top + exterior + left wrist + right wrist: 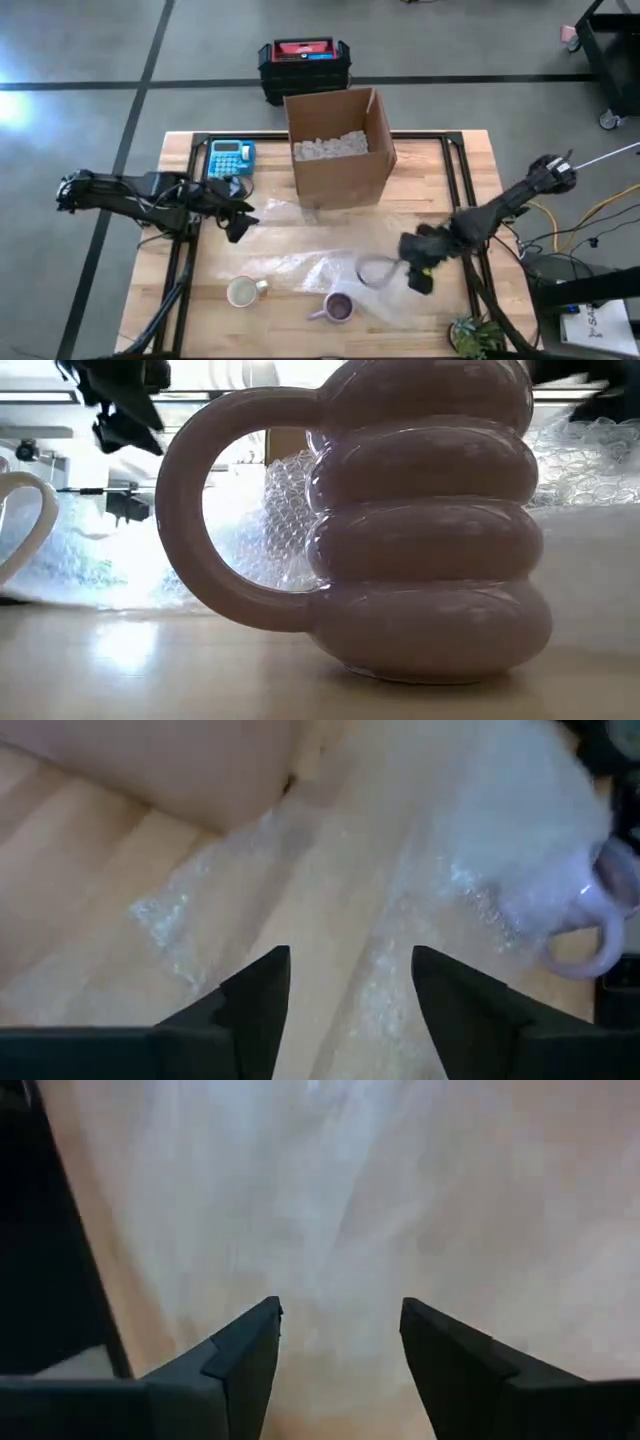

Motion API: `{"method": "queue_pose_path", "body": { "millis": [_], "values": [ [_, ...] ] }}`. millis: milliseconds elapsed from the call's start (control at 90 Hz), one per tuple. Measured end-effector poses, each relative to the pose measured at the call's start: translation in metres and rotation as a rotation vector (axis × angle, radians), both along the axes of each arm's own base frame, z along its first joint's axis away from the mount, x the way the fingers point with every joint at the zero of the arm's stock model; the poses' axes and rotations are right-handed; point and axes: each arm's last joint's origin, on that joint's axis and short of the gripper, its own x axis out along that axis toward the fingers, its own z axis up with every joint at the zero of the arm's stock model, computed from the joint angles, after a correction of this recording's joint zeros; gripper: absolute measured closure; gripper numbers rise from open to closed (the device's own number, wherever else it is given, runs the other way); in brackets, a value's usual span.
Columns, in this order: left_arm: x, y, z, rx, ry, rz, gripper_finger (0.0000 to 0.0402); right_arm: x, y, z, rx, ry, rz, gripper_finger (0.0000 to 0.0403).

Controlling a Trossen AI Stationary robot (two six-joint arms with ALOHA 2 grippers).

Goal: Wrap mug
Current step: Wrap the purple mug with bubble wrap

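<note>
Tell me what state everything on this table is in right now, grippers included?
Purple mug: upright on the table, unwrapped.
White mug: upright, unwrapped.
Bubble wrap: spread flat on the table, around neither mug.
Cardboard box: open, packing peanuts inside.
Left gripper: open, empty, above the wrap.
Right gripper: open, empty, above the wrap.

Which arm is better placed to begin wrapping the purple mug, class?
Probably the right. Its open right gripper hovers over the bubble wrap, close to the purple mug. The open left gripper sits farther away, near the cardboard box.
</note>
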Motion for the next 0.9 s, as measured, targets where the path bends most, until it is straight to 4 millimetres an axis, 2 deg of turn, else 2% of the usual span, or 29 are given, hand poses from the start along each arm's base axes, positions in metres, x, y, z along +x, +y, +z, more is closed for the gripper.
{"method": "queue_pose_path", "body": {
  "millis": [111,200,367,489,600,700,900],
  "values": [
    [0.007,-0.001,-0.033,0.007,0.064,-0.006,0.0212,-0.021,0.026,-0.027,-0.04,0.075,0.051,0.0224],
    [0.011,-0.001,-0.059,0.002,0.077,0.001,0.0223,-0.03,0.035,-0.046,-0.133,0.116,0.052,0.0235],
    [0.013,-0.002,-0.099,-0.02,0.12,0.019,0.0245,-0.016,0.041,-0.076,-0.313,0.047,0.087,0.0258],
    [0.008,-0.001,-0.115,-0.036,0.206,0.035,0.026,-0.011,0.028,-0.094,-0.43,0.183,0.134,0.028],
    [0.001,-0.001,-0.122,-0.048,0.273,0.06,0.0273,-0.015,0.009,-0.097,-0.553,0.366,0.112,0.0301],
    [-0.006,-0.001,-0.125,-0.071,0.339,0.1,0.0284,-0.017,0.0,-0.09,-0.572,0.428,0.102,0.0319],
    [-0.018,-0.002,-0.125,-0.124,0.429,0.153,0.0302,-0.029,-0.008,-0.065,-0.4,0.565,0.125,0.0345]
  ]
}}
